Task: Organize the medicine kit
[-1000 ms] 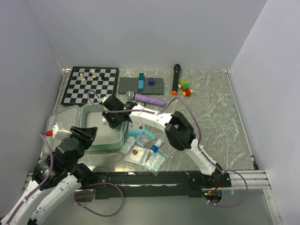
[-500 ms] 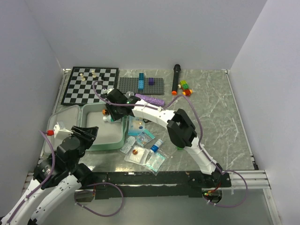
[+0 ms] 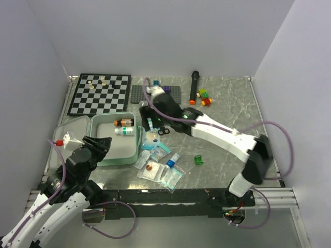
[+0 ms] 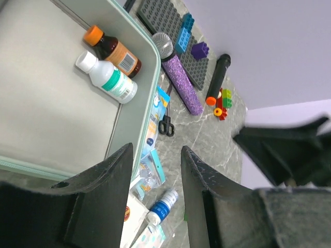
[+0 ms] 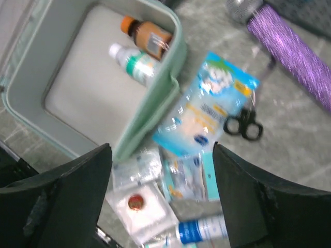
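The mint-green medicine kit [image 3: 135, 140] lies open at the left, grey lining up. Inside its right half lie a brown bottle with an orange cap [image 3: 124, 122] and a white bottle with a green label [image 3: 125, 131]. My right gripper [image 3: 151, 120] hovers just right of the kit's back corner, open and holding nothing. In the right wrist view the right gripper [image 5: 161, 152] stands over loose packets beside the kit wall [image 5: 150, 111]. My left gripper [image 3: 99, 144] hangs over the kit's near edge. Its jaws are apart with nothing between them in the left wrist view [image 4: 156, 155].
Sachets [image 3: 155, 150], a white packet with a red dot [image 3: 150, 168] and a blue-capped tube [image 3: 172, 160] lie right of the kit. Small scissors [image 3: 163, 131], a purple microphone [image 5: 295, 46], a green block [image 3: 198, 160], a chessboard [image 3: 100, 93], a studded plate [image 3: 138, 93] and a black microphone [image 3: 194, 87] stand nearby.
My right gripper has drawn back out of the kit toward the right and opened. The white bottle now lies in the kit beside the brown one. The left arm is moving slowly.
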Robot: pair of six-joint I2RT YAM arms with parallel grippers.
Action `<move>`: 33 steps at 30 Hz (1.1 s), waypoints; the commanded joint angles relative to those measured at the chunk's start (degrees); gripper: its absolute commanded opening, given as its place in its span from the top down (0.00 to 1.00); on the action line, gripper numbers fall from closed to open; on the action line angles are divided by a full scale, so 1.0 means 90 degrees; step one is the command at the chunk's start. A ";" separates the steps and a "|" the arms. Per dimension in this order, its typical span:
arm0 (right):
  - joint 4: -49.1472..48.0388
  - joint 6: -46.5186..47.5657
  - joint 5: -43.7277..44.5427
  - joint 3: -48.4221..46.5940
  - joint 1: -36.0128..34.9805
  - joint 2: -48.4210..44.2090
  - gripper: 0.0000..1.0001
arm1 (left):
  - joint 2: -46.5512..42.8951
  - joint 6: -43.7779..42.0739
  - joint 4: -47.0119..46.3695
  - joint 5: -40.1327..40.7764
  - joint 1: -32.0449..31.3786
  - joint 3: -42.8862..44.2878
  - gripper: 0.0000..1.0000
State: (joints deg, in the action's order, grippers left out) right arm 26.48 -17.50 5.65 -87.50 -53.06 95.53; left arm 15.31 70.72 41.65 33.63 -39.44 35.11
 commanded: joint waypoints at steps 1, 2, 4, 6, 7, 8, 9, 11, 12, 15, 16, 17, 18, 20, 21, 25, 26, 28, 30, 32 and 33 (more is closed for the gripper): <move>0.0222 -0.0564 0.0164 0.1935 0.0016 -0.0963 0.13 | 0.0125 -0.0114 -0.0545 -0.0279 0.0007 -0.0219 0.53; 0.0164 -0.0662 0.0067 0.2433 0.0026 -0.1169 0.11 | 0.0154 -0.0123 -0.0623 -0.0308 0.0017 -0.0268 0.53; 0.0153 -0.0916 -0.0012 0.3157 0.0007 -0.1462 0.09 | 0.0242 -0.0143 -0.0769 -0.0396 0.0017 -0.0366 0.53; 0.0115 -0.1141 -0.0022 0.3744 0.0026 -0.1716 0.08 | 0.0339 -0.0182 -0.0897 -0.0513 0.0007 -0.0396 0.53; 0.0066 -0.1239 -0.0061 0.4007 0.0026 -0.1833 0.06 | 0.0417 -0.0182 -0.0936 -0.0562 0.0007 -0.0396 0.53; -0.0012 -0.1317 -0.0158 0.4193 0.0016 -0.1931 0.05 | 0.0466 -0.0191 -0.0956 -0.0601 0.0007 -0.0396 0.53; -0.0109 -0.1376 -0.0217 0.4369 0.0007 -0.2010 0.04 | 0.0534 -0.0201 -0.1004 -0.0640 0.0007 -0.0405 0.53; -0.0266 -0.1512 -0.0373 0.4566 0.0016 -0.2021 0.00 | 0.0642 -0.0211 -0.1102 -0.0709 0.0017 -0.0434 0.53; -0.0324 -0.1561 -0.0413 0.4576 0.0026 -0.1972 0.00 | 0.0691 -0.0211 -0.1141 -0.0748 0.0017 -0.0435 0.53; -0.0393 -0.1688 -0.0432 0.4450 0.0026 -0.1709 0.00 | 0.0779 -0.0231 -0.1219 -0.0826 0.0017 -0.0425 0.53; -0.0413 -0.1727 -0.0461 0.4411 0.0036 -0.1640 0.00 | 0.0808 -0.0231 -0.1210 -0.0836 -0.0002 -0.0406 0.53; -0.0442 -0.1776 -0.0481 0.4372 0.0046 -0.1572 0.00 | 0.0809 -0.0221 -0.1171 -0.0846 0.0007 -0.0386 0.53; -0.0500 -0.1815 -0.0510 0.4361 0.0055 -0.1542 0.00 | 0.0818 -0.0221 -0.1122 -0.0836 0.0017 -0.0367 0.53; -0.0647 -0.1864 -0.0579 0.4352 0.0114 -0.1445 0.00 | 0.0750 -0.0211 -0.1054 -0.0797 0.0017 -0.0366 0.53; -0.0696 -0.1874 -0.0811 0.4332 0.0172 -0.1367 0.01 | 0.0711 -0.0201 -0.1044 -0.0797 0.0017 -0.0386 0.53; -0.0628 -0.1884 -0.1126 0.4176 0.0338 -0.0947 0.11 | 0.0536 -0.0162 -0.1024 -0.0797 -0.0002 -0.0474 0.53; -0.0599 -0.1874 -0.1164 0.4166 0.0358 -0.0878 0.14 | 0.0516 -0.0172 -0.0995 -0.0778 0.0007 -0.0483 0.53; -0.0540 -0.1874 -0.1155 0.4137 0.0358 -0.0829 0.19 | 0.0477 -0.0172 -0.0927 -0.0748 0.0007 -0.0474 0.53; -0.0453 -0.1855 -0.1165 0.4088 0.0358 -0.0819 0.25 | 0.0447 -0.0162 -0.0868 -0.0719 0.0017 -0.0483 0.53; -0.0423 -0.1826 -0.1136 0.4049 0.0358 -0.0819 0.33 | 0.0408 -0.0162 -0.0868 -0.0690 0.0017 -0.0503 0.53; -0.0403 -0.1816 -0.1116 0.4020 0.0358 -0.0838 0.37 | 0.0389 -0.0172 -0.0887 -0.0680 0.0017 -0.0513 0.53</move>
State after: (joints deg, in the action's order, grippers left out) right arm 22.22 -33.63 -4.16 -48.16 -50.04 88.38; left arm 19.81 69.63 34.00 26.85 -39.44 31.11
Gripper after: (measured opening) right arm 0.689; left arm 0.472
